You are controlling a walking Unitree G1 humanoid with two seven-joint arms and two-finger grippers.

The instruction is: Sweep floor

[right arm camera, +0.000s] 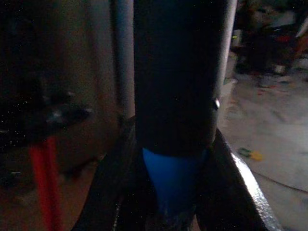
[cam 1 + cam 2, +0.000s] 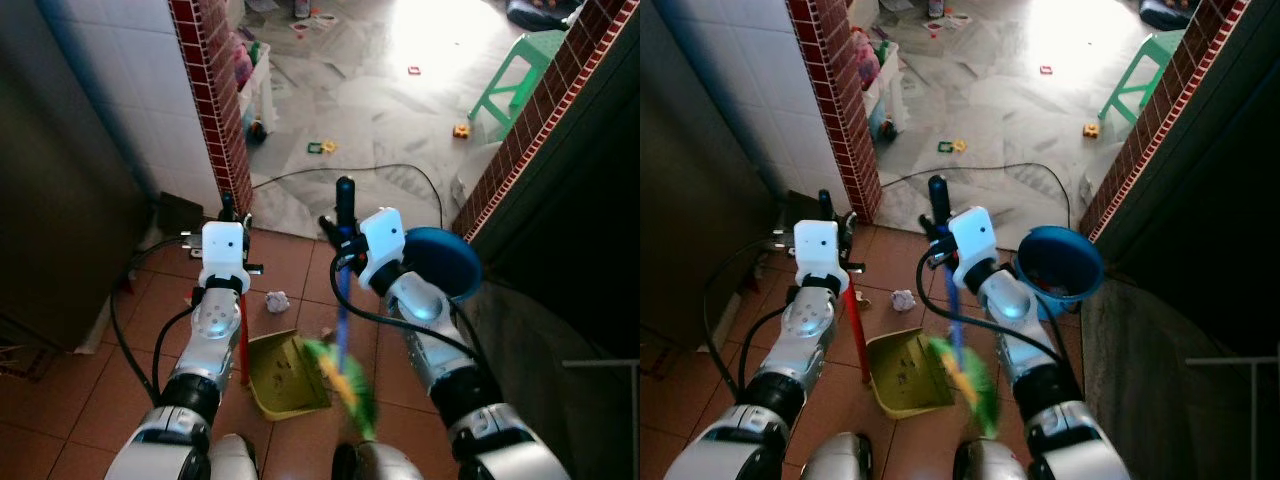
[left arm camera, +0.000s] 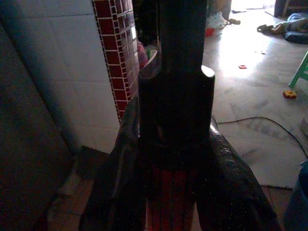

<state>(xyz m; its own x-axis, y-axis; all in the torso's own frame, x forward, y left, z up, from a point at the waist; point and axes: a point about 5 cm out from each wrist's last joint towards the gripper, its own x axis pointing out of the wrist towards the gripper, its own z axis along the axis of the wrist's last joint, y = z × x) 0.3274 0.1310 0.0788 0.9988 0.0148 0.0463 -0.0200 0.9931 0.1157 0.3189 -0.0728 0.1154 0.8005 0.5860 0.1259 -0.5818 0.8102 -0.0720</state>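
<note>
A terracotta-tiled floor (image 2: 90,390) runs up to a brick-edged doorway, with a pale marble room beyond strewn with small toys and a black cable.

On the left, the left gripper (image 2: 226,215) has its jaws clamped on the red handle (image 2: 243,352) of a yellow dustpan (image 2: 285,375), whose pan rests on the tiles between the two arms. A crumpled paper ball (image 2: 277,301) lies on the floor just beyond the pan's far edge. To the right, the right gripper (image 2: 343,222) has its jaws clamped on the blue stick of a broom (image 2: 342,330), whose green and yellow bristles (image 2: 350,385) hang beside the pan's right edge. A blue bucket (image 2: 445,262) stands further right, by the dark wall.

To do this step well, the pan's open lip probably has to face the paper ball and sit flat on the tiles. The broom should reach past the ball and draw it back in a short, low stroke, so it rolls in instead of skipping aside.
</note>
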